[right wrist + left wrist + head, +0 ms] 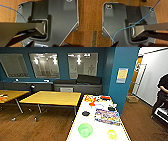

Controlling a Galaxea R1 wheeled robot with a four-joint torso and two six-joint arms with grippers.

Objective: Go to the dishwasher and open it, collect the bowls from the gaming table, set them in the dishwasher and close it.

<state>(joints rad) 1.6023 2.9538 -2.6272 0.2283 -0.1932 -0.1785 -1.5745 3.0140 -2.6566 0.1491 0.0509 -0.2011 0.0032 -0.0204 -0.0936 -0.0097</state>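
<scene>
bowls not yet collected

the round translucent green plastic bowl (85, 130) and the smaller yellow-green bowl (112, 134) sit apart on the near end of the long white-topped bench (75, 133), beside a colourful game board (107, 116). collecting and loading remain. yellow wooden tables (52, 98) stand on brown wood floor (37, 127). pincer state: cannot tell.

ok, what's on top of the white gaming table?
On the gaming table: green bowl, smaller yellow-green bowl, colourful game board, black disc, more boxes at the far end. Whatever lies under the board is covered.
</scene>
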